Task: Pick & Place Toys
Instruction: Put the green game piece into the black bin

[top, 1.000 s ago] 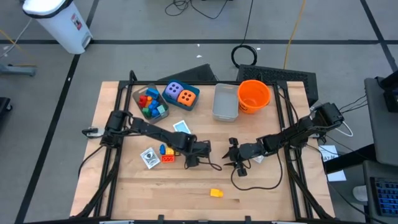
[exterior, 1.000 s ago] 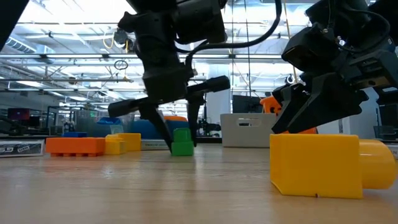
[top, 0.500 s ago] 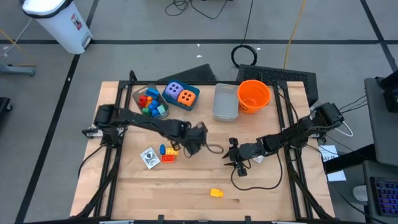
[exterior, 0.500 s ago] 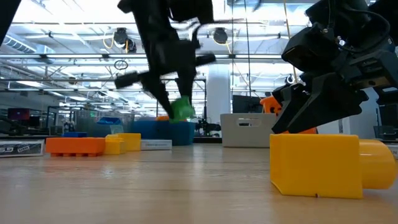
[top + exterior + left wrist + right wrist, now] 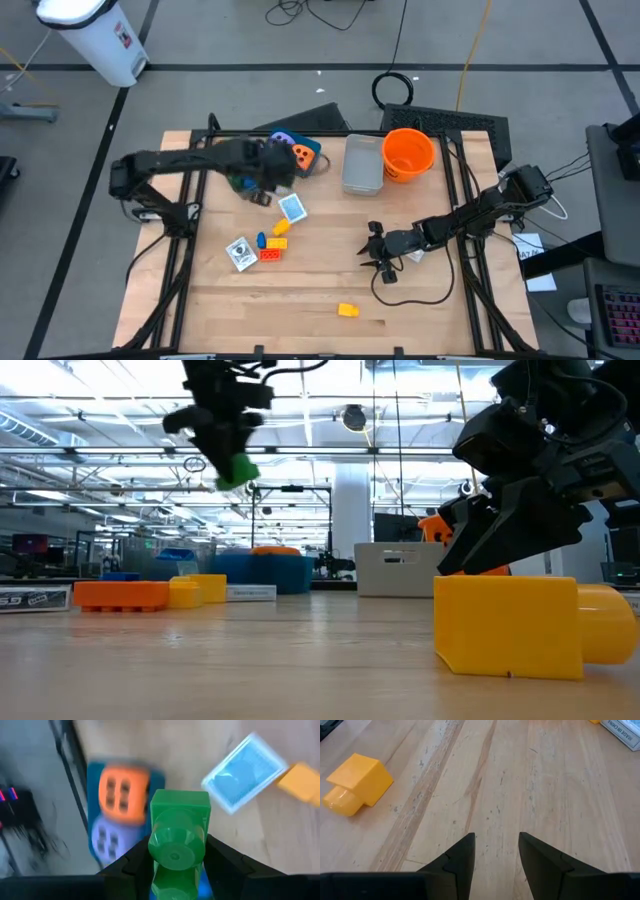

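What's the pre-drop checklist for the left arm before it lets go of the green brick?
1. Grip: left gripper has its jaws shut on the green brick, seated between them. ok.
2. Height: in the low view the brick hangs well above the table. ok.
3. Position: in the high view the left gripper is beside the clear bin of bricks; whether it is over the bin, cannot tell.
4. Below: the wrist view shows the orange die and purple die to the left of the brick, with only a bit of blue from the bin behind it. not ok.
5. Right gripper is low over the table, jaws open, empty, far from the left arm. ok.
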